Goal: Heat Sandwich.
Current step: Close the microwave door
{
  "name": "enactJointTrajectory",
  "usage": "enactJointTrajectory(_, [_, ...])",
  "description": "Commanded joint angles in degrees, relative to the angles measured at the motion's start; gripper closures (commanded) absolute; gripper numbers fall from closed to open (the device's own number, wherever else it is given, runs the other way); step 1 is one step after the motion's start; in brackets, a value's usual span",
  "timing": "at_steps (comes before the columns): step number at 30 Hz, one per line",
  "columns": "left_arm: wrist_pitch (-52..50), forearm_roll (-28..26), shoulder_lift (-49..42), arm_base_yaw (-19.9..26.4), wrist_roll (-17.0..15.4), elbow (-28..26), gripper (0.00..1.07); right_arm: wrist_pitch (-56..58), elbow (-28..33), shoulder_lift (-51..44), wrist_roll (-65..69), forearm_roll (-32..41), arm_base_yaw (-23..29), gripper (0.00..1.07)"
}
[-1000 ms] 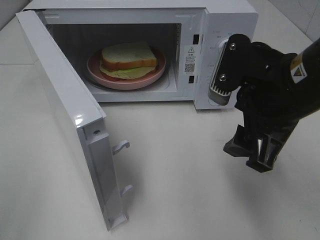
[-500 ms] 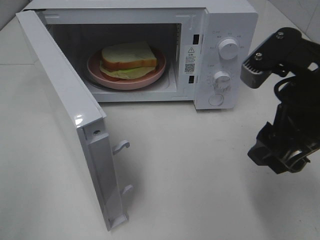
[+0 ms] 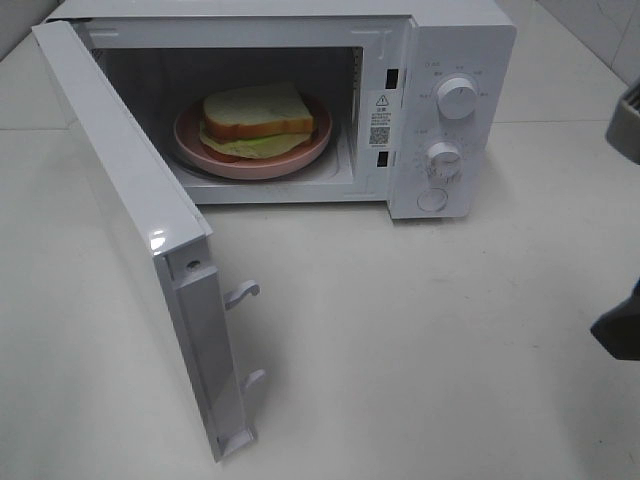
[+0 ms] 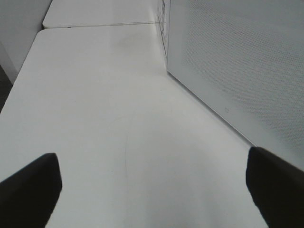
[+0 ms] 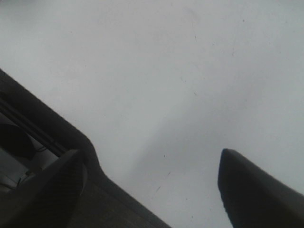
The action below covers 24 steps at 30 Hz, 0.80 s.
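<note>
The sandwich [image 3: 258,112], white bread with a tan crust and pale green filling, lies on a pink plate [image 3: 318,138] inside the white microwave [image 3: 460,40]. Its door [image 3: 130,230] is swung wide open to the left. Only dark slivers of my right arm [image 3: 626,130] show at the right edge of the exterior high view. In the right wrist view my right gripper [image 5: 152,190] is open over bare table with nothing between its fingers. My left gripper [image 4: 152,190] is open and empty too, beside the door's dotted outer face [image 4: 237,71]. It is out of the exterior high view.
Two round knobs [image 3: 457,98] [image 3: 444,157] and a round button [image 3: 432,199] sit on the microwave's front panel. Two latch hooks [image 3: 243,292] stick out from the door's free edge. A dark edge [image 5: 42,123] crosses a corner of the right wrist view.
My right arm has drawn back to the right, from in front of the control panel to almost out of the exterior high view. The knobs now show. Sandwich, plate and door have not moved.
</note>
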State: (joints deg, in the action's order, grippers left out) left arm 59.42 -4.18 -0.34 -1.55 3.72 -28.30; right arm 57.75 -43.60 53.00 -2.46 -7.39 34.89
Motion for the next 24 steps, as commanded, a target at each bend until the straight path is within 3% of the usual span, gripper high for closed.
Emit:
enactJointTrajectory(1, [-0.5,-0.1,-1.4,0.2,0.1,0.0,0.05,3.4,0.2,-2.8,1.0,0.3,0.0,0.31])
enactJointTrajectory(11, [-0.5,-0.1,-1.4,0.2,0.1,0.0,0.05,8.4,0.2,-12.8,4.4,0.2,0.0,0.31])
enactJointTrajectory(19, [-0.5,-0.1,-1.4,0.2,0.1,0.0,0.05,9.2,0.5,-18.9,5.4,1.7,-7.9,0.31])
enactJointTrajectory(22, [-0.5,-0.1,-1.4,0.2,0.1,0.0,0.05,7.1,3.7,-22.4,5.2,3.2,-13.5,0.31])
enactJointTrajectory(24, [-0.5,-0.1,-1.4,0.2,0.1,0.0,0.05,6.5,4.9,-23.3,5.1,3.8,-14.5,0.31])
